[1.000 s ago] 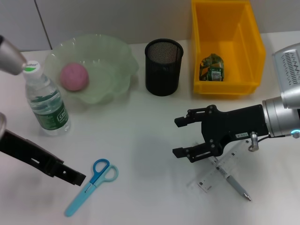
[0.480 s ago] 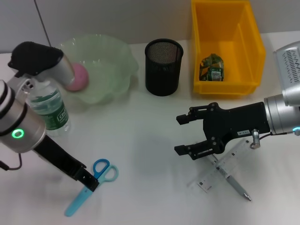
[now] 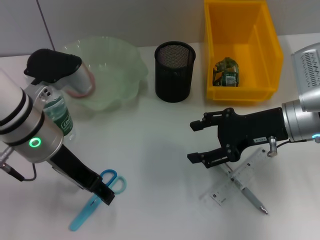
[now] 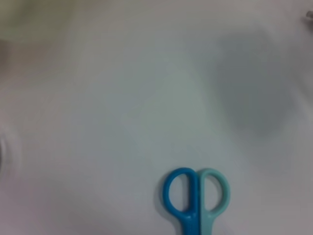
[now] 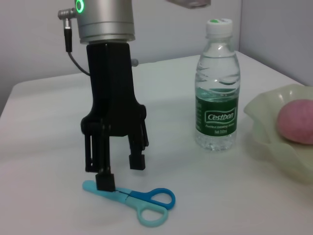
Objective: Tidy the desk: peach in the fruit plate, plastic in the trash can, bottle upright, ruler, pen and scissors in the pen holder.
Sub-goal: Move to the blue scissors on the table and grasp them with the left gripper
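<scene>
Robot test desk in lab or office room, not home. Plain white desk [image 3: 160, 135], bare surface, pale grey wall panels behind far edge. Office things on it: black mesh pen holder [image 3: 174, 71] near far edge, clear ruler [image 3: 235, 180] and pen [image 3: 250, 196] toward near right corner, blue scissors [image 3: 97, 199] toward near left corner. Yellow plastic storage bin [image 3: 240, 50] at far right, typical workshop or lab type.
</scene>
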